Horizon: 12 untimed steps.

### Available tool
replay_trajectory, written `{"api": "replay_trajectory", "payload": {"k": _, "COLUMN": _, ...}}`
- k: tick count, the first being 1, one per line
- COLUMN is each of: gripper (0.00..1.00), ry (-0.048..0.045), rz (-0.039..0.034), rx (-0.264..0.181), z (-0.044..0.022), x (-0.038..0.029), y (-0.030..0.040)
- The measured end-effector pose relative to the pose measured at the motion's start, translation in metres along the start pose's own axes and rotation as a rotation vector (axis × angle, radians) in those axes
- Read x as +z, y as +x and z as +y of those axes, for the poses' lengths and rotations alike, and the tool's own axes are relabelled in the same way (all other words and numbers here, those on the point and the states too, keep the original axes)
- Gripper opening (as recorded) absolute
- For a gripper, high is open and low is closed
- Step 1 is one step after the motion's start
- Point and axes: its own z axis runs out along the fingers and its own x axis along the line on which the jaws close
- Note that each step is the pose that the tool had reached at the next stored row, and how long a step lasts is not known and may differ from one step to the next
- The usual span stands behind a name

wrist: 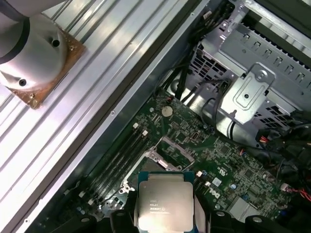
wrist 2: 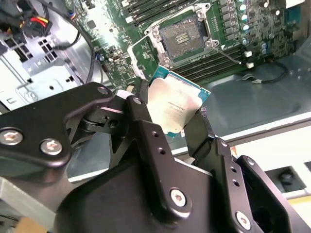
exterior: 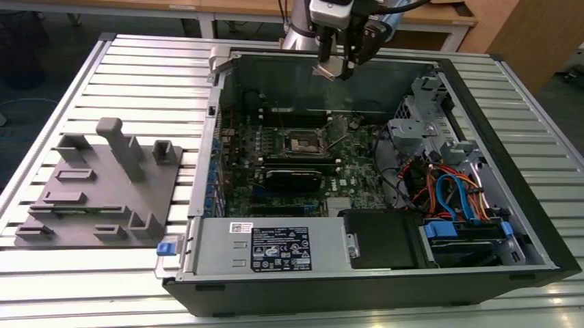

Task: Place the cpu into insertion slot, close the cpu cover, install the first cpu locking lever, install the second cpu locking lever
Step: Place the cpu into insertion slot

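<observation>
Jaws clamp the cpu by opposite edges, high above the open computer case with free room all round. The second wrist view shows the insertion slot uncovered below, well apart; the exterior view shows the slatted table.

Hand, clamping cpu: in open air over case's far wall. Above insertion slot: unobstructed. Flanking obstacles: drive cage and cables at the exterior view's right; power-supply box along the case's near edge.
</observation>
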Motion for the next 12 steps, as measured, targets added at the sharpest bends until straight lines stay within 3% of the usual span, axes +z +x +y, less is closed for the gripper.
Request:
{"api": "replay_trajectory", "payload": {"k": 5, "gripper": 0.54, "ry": -0.0012, "rz": -0.0040, "rx": 0.045, "z": -0.0036, "x": 0.0000, "y": 0.0027}}
{"api": "replay_trajectory", "payload": {"k": 12, "gripper": 0.54, "ry": -0.0031, "rz": -0.0135, "rx": 0.150, "z": -0.0043, "x": 0.0006, "y": 0.0033}}
